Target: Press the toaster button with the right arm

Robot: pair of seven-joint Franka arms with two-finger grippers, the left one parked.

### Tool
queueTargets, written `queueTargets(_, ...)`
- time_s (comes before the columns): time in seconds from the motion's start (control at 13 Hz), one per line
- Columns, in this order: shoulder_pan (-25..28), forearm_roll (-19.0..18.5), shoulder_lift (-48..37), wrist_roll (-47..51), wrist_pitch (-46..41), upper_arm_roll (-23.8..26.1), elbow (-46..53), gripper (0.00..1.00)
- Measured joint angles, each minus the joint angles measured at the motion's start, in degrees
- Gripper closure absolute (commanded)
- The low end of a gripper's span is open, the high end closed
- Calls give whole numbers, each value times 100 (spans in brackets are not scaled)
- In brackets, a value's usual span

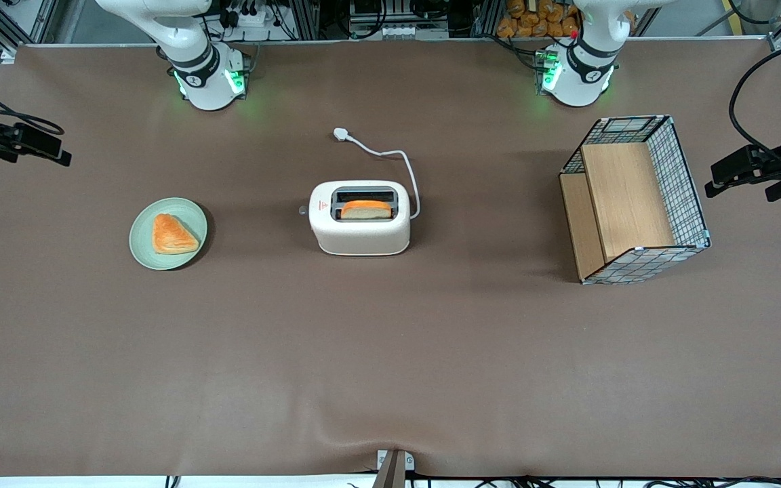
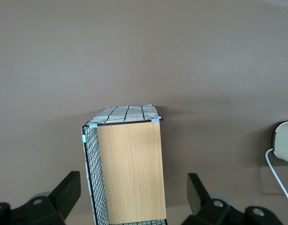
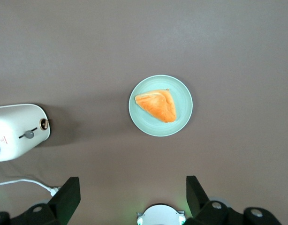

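The toaster point(image 1: 361, 218) sits mid-counter with a slice of bread point(image 1: 366, 209) in one slot; its button point(image 1: 303, 211) juts from the short end facing the plate point(image 1: 190, 214), untouched. The press has not begun: the right arm's gripper point(image 3: 132, 199) hangs high above the counter point(image 1: 390, 352) near the plate, jaws wide apart. It likely needs to descend toward the button through the bare gap between plate and toaster.
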Motion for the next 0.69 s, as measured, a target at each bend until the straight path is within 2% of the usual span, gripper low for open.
queueTargets(0.31,0,-66,-1,167,-296,1,360,0)
queueTargets(0.54,-1,-309,-1,167,-261,1,531,0)
queueTargets(0.69,-4,-325,-1,167,-180,0,547,0)
